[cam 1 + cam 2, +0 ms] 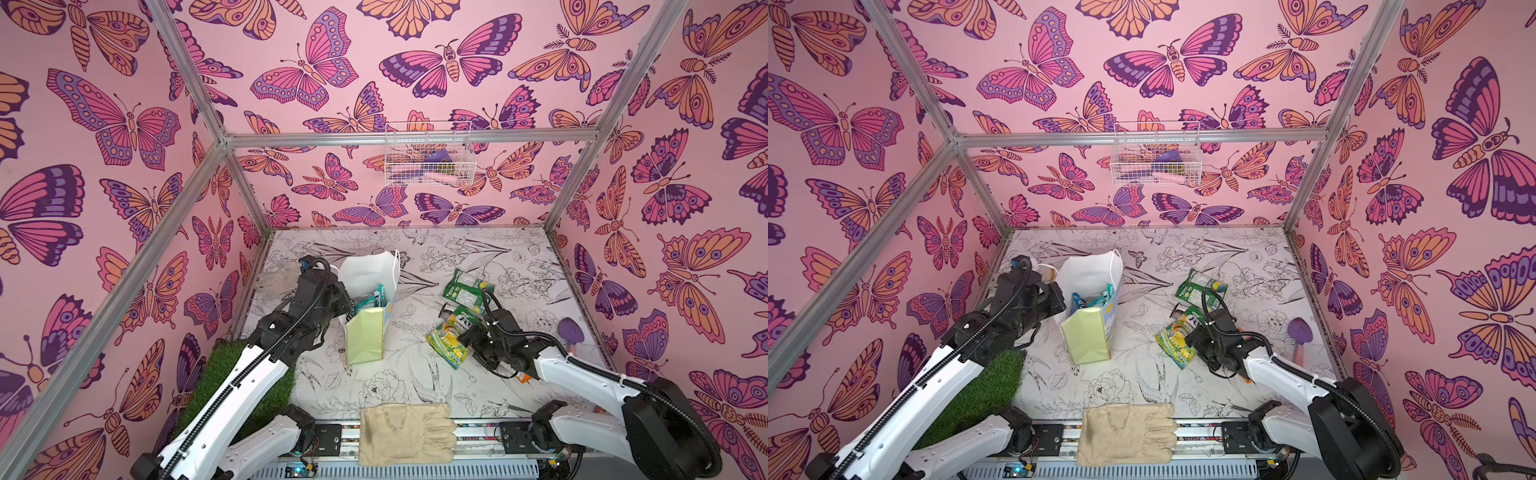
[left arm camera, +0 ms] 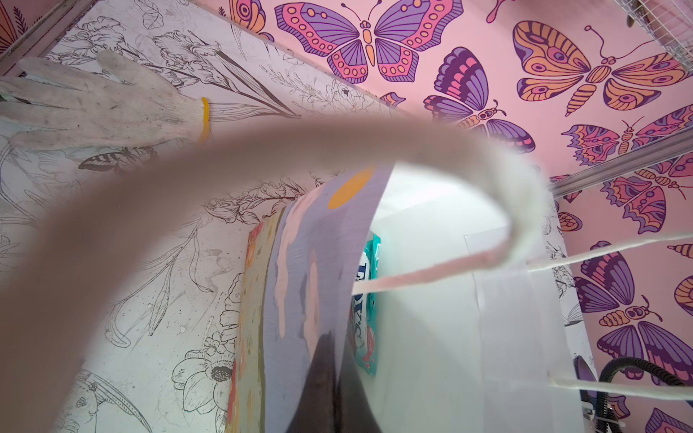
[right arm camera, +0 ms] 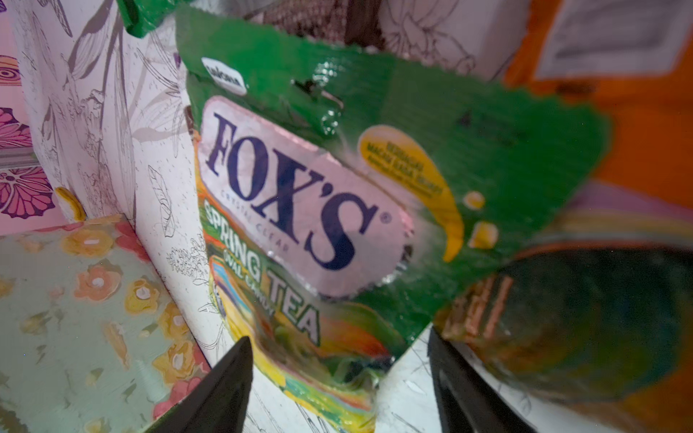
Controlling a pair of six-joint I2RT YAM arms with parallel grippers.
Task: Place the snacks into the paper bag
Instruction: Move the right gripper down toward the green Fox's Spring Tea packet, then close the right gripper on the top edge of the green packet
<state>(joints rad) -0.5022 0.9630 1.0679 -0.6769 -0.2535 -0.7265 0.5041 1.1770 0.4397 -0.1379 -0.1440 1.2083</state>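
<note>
While left end effector (image 2: pixel 330 375) pinches paper bag (image 1: pixel 365 338) wall, right end effector (image 3: pixel 337 337) spread astride green Fox's packet (image 3: pixel 300 187)

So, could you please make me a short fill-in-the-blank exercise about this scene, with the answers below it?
1. The yellow-green packet between the jaws of the right tool bears the brand name ____.
2. The teal packet already sits inside the ____.
3. The left tool, gripping the wall of the paper bag, is ____.
4. The white wire basket hangs on the back ____.
Answers: Fox's; paper bag; shut; wall.
</note>
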